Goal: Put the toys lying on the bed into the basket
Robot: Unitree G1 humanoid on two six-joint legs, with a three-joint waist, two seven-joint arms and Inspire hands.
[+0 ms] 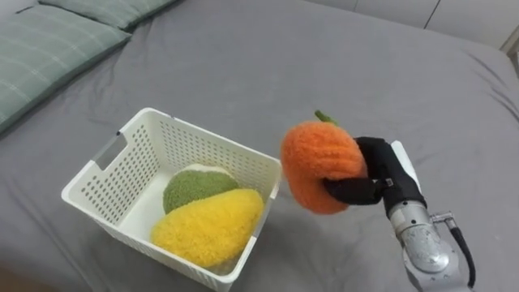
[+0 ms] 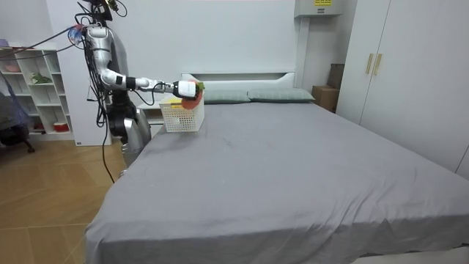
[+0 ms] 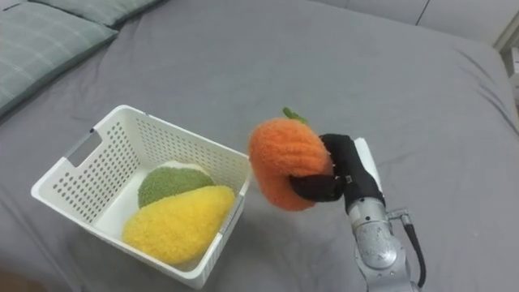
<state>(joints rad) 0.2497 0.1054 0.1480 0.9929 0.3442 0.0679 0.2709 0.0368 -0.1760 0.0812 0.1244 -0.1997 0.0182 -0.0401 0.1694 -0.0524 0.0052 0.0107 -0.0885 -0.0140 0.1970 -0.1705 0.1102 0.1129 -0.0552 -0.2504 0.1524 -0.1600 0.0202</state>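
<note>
My right hand (image 1: 379,180) (image 3: 345,174) is shut on an orange plush pumpkin (image 1: 319,165) (image 3: 286,162) with a small green stem, holding it above the grey bed just right of a white slotted basket (image 1: 126,162) (image 3: 97,154). Inside the basket lie a yellow plush toy (image 1: 209,227) (image 3: 177,223) and a green and white plush toy (image 1: 195,186) (image 3: 166,185). In the room view I stand at the side of the bed near its head, right arm stretched over the basket (image 2: 181,117) with the orange toy (image 2: 192,102) at its edge.
Green pillows (image 1: 49,40) (image 3: 40,36) lie at the upper left, at the head of the bed. The grey sheet (image 1: 324,57) stretches wide beyond the basket. A white shelf (image 2: 37,92) stands behind me and wardrobes (image 2: 410,66) line the far wall.
</note>
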